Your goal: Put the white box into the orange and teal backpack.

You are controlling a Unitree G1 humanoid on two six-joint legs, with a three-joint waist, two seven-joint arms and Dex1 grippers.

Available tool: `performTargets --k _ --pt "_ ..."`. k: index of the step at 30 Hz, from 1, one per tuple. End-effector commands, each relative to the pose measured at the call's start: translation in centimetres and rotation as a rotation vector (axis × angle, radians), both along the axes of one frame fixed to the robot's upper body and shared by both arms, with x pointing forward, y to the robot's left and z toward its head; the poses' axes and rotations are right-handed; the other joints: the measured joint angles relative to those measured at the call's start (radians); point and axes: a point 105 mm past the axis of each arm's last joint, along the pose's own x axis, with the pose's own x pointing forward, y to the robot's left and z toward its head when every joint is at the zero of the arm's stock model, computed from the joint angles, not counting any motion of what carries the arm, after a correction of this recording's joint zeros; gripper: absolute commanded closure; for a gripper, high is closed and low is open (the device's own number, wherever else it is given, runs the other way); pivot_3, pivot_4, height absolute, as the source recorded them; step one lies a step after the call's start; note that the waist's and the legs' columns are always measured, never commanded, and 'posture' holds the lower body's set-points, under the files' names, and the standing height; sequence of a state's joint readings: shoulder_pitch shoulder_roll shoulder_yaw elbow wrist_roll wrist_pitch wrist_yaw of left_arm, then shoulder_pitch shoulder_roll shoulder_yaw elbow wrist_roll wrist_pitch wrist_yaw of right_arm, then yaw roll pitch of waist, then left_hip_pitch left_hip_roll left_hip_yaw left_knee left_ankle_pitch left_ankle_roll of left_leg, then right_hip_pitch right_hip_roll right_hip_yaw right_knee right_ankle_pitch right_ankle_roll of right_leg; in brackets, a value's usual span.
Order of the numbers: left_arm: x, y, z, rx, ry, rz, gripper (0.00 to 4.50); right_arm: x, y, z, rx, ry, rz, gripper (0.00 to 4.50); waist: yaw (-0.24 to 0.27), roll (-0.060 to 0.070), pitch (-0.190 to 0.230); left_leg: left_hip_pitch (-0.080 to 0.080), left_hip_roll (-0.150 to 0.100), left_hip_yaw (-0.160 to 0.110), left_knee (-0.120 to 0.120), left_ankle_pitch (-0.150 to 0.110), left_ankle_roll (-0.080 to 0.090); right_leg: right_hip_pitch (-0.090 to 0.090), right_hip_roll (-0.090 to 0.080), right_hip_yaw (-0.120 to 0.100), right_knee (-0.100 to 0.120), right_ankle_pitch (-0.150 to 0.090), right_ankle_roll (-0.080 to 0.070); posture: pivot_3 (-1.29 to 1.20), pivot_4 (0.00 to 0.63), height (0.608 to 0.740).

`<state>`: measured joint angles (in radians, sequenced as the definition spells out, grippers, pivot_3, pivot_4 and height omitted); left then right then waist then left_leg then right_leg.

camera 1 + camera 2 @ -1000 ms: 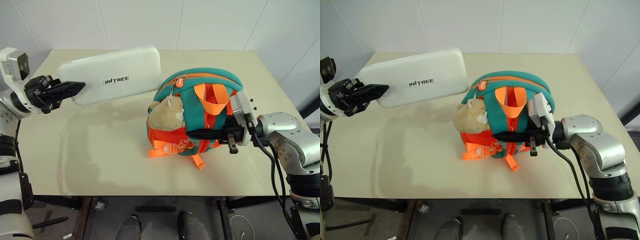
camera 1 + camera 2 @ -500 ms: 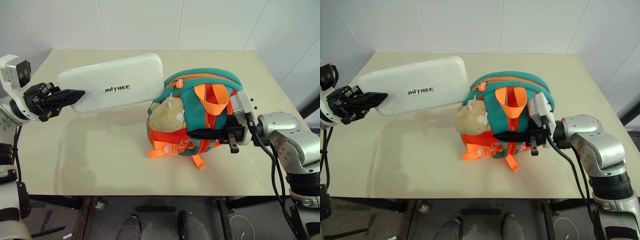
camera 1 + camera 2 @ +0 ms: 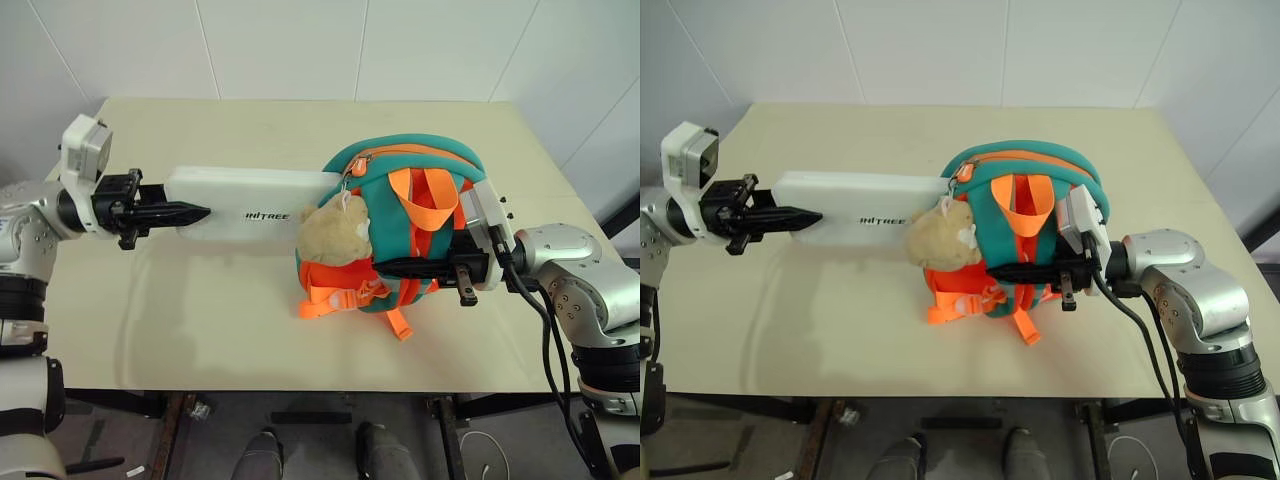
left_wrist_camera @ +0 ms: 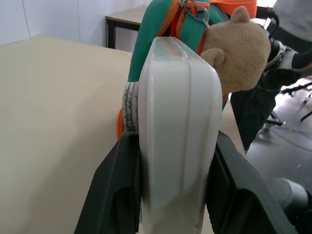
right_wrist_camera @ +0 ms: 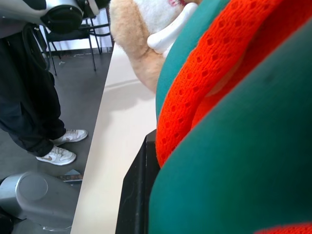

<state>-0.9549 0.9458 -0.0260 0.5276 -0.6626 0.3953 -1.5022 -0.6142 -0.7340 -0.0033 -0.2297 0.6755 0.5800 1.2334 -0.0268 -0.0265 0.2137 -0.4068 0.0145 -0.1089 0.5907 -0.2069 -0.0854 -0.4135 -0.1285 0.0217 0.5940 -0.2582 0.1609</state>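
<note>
A cream table (image 3: 200, 330) seen from the robot's head, with white walls behind. An orange and teal backpack (image 3: 400, 225) stands right of centre, a tan plush animal (image 3: 335, 235) hanging on its near-left side and orange webbing straps (image 3: 335, 292) dangling below. The white box (image 3: 250, 192) is held above the table, turned edge-on so that its narrow side faces up, its dark lettering just visible. Its far end meets the backpack's left side by the zipper pull (image 3: 352, 168); whether it has entered an opening cannot be told, since the plush and the teal trim cover that end.

The left gripper (image 3: 195, 211) clasps the box's near end. The left wrist view makes this plain: one black finger (image 4: 114, 195) lies flat against each broad face of the box (image 4: 175, 146), and the plush (image 4: 241, 48) sits just beside the box's far end.

The right gripper (image 3: 385, 267) reaches level into the backpack's right side, its fingers pressed into the straps and clenched, by every sign on backpack fabric (only the near fingertip shows). The right wrist view shows orange mesh (image 5: 214, 83) and teal fabric pressed close, one black finger (image 5: 139, 195) along the table edge, and a person's dark trousers and pale shoes (image 5: 58, 151) standing beyond the table.
</note>
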Motion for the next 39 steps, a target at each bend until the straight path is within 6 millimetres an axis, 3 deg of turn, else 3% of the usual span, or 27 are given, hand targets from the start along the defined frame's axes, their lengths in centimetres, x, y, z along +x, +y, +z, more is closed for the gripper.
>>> performTargets --k 1,7,17,23,26,30,36,39 --pt "-0.8 -1.1 1.0 0.068 -0.057 -0.108 3.18 -0.3 0.4 0.9 0.008 -0.055 0.020 4.50 0.000 0.000 0.000 0.000 0.000 0.000 0.000 0.000 0.000 0.000 0.000 0.000 0.000 0.000 0.000 0.00 0.150 0.740" --pt "1.4 -4.4 1.1 0.160 -0.089 -0.051 3.18 -0.3 0.7 0.8 0.009 -0.059 0.031 4.50 0.000 0.000 0.000 0.000 0.000 0.000 0.000 0.000 0.000 0.000 0.000 0.000 0.000 0.000 0.000 0.00 0.150 0.740" --pt "4.2 -11.6 -0.7 0.195 -0.078 -0.024 3.18 -0.3 1.1 0.9 0.014 -0.067 0.040 4.50 0.000 0.000 0.000 0.000 0.000 0.000 0.002 0.000 0.000 0.000 0.001 0.002 0.001 0.000 0.001 0.00 0.150 0.740" --pt "4.7 -16.2 -2.3 0.171 -0.032 -0.042 3.18 -0.3 1.4 0.9 0.016 -0.066 0.039 4.50 0.003 0.000 0.000 0.000 -0.001 0.000 0.004 0.000 0.000 0.002 0.001 0.003 0.001 0.001 0.003 0.00 0.150 0.740" --pt "4.4 -17.3 -1.8 0.128 -0.042 -0.074 3.18 -0.2 1.4 1.0 0.018 -0.068 0.036 4.50 0.003 0.000 0.000 0.000 -0.001 0.000 0.005 0.000 0.000 0.002 0.001 0.004 0.001 0.002 0.003 0.00 0.150 0.740" --pt "3.0 -16.9 -0.8 0.091 -0.012 -0.150 1.93 -0.3 1.4 1.1 0.026 -0.070 0.029 4.50 -0.005 0.000 0.000 0.000 -0.001 0.001 0.004 0.000 0.000 0.001 0.001 0.005 0.000 0.002 0.003 0.00 0.150 0.740" --pt "2.3 -13.9 0.9 0.079 -0.052 -0.119 0.17 -0.3 1.3 1.0 0.028 -0.067 0.015 4.50 -0.004 0.001 0.000 0.000 -0.001 0.001 0.004 0.000 0.001 0.000 0.002 0.007 0.000 0.002 0.003 0.00 0.150 0.740" --pt "2.1 -12.1 1.1 0.108 -0.098 -0.076 0.04 -0.3 1.4 0.9 0.029 -0.066 0.014 4.50 -0.004 0.001 0.000 0.000 -0.001 0.002 0.003 -0.001 0.001 0.000 0.003 0.008 0.000 0.002 0.003 0.00 0.150 0.740"
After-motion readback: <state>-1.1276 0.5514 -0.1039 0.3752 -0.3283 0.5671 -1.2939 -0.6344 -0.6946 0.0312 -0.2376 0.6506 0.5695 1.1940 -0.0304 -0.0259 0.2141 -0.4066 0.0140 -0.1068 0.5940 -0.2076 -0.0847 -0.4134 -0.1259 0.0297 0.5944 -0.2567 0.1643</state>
